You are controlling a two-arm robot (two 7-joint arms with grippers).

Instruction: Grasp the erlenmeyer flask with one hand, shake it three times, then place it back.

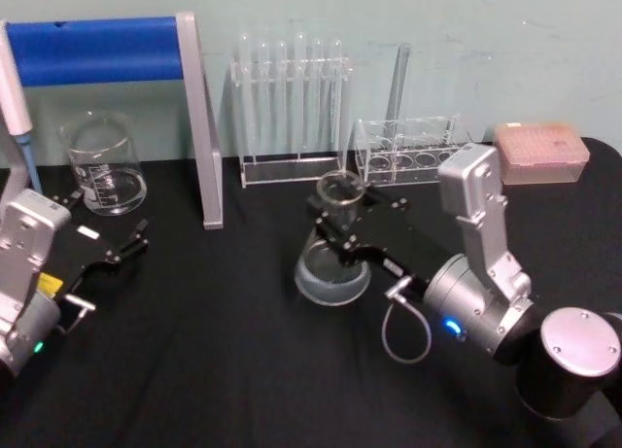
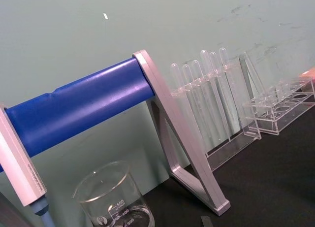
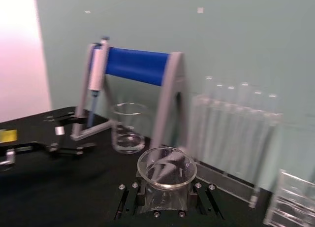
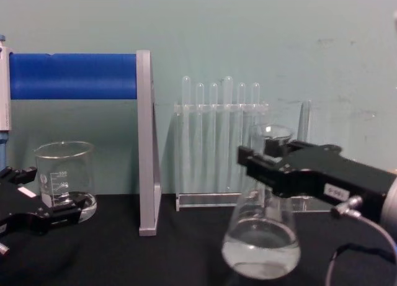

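Observation:
The erlenmeyer flask is clear glass with a little clear liquid in its wide base, at the table's middle. My right gripper, black and blocky with a grey cable, is shut on its neck just under the flared rim. The chest view has the flask upright with its base close to the black table, and the right gripper clamping the neck. The right wrist view looks down on the flask mouth. At the table's left, my left gripper rests open and holds nothing.
A glass beaker stands back left beside a grey stand with a blue bar and a hanging pipette. Behind the flask are a test tube rack, a low clear rack and a pink tip box.

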